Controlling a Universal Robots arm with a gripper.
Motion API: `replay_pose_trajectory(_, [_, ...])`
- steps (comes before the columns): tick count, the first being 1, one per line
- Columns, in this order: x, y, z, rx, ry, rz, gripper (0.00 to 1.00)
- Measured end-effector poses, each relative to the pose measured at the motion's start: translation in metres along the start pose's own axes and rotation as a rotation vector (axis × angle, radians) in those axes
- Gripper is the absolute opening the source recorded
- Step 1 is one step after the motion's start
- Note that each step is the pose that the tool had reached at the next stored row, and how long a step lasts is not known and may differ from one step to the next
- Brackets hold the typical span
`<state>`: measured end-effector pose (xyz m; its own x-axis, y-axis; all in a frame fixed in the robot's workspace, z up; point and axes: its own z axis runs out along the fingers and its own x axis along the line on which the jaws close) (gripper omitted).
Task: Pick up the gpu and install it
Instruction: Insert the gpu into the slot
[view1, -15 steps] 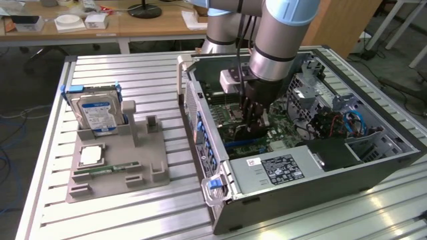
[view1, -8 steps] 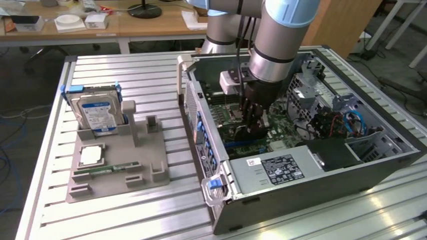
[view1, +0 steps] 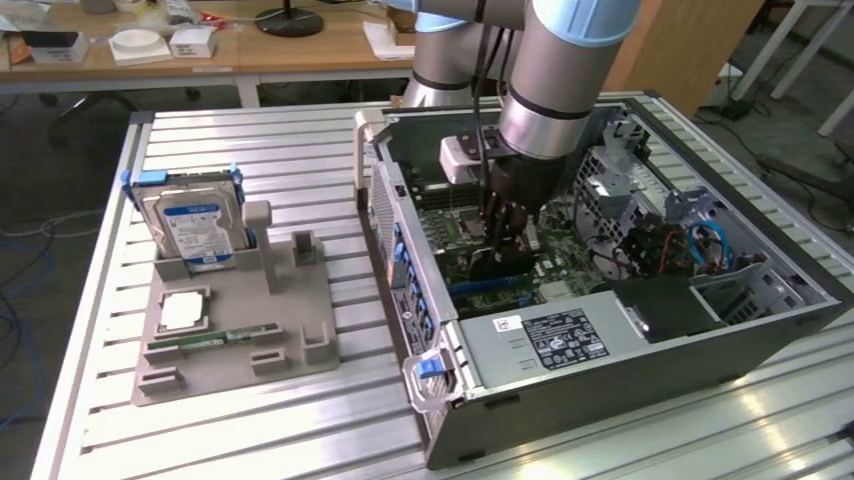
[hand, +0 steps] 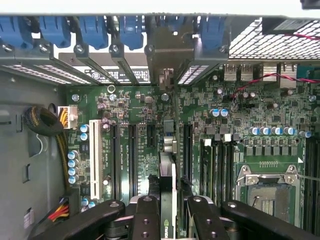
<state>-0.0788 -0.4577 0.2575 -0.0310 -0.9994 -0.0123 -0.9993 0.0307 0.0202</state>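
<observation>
Inside the open computer case (view1: 747, 330), my gripper (view1: 510, 255) reaches down over the motherboard (hand: 240, 145). It is shut on the gpu (hand: 168, 190), a thin black card seen edge-on between the two black fingers (hand: 146, 217). The card's silvery end bracket (hand: 162, 50) stands against the case's rear slot openings, among the blue latches (hand: 95, 30). The card runs in line with the long expansion slots (hand: 132, 155), right over the board. In the exterior view the gpu (view1: 483, 272) is a dark sliver under the fingers; whether it sits in a slot I cannot tell.
A grey fixture tray (view1: 300, 310) on the slatted table at the exterior view's left holds a blue-labelled hard drive (view1: 194, 225), a green memory stick (view1: 214, 340) and a processor chip (view1: 180, 310). The power supply (view1: 554, 335), drive cage (view1: 607, 190) and cables (view1: 681, 245) crowd the case.
</observation>
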Motion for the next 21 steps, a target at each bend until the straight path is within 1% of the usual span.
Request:
replay_pose_trajectory(3, [0.0, 0.0, -0.0002, 0.0001, 0.0004, 0.0, 0.26])
replay_pose_trajectory(7, [0.0, 0.0, -0.0002, 0.0018, 0.0003, 0.0, 0.26])
replay_pose_trajectory(16, [0.0, 0.0, -0.0002, 0.0024, 0.0004, 0.0, 0.26])
replay_pose_trajectory(21, [0.0001, -0.0001, 0.0045, 0.0024, 0.0004, 0.0, 0.26])
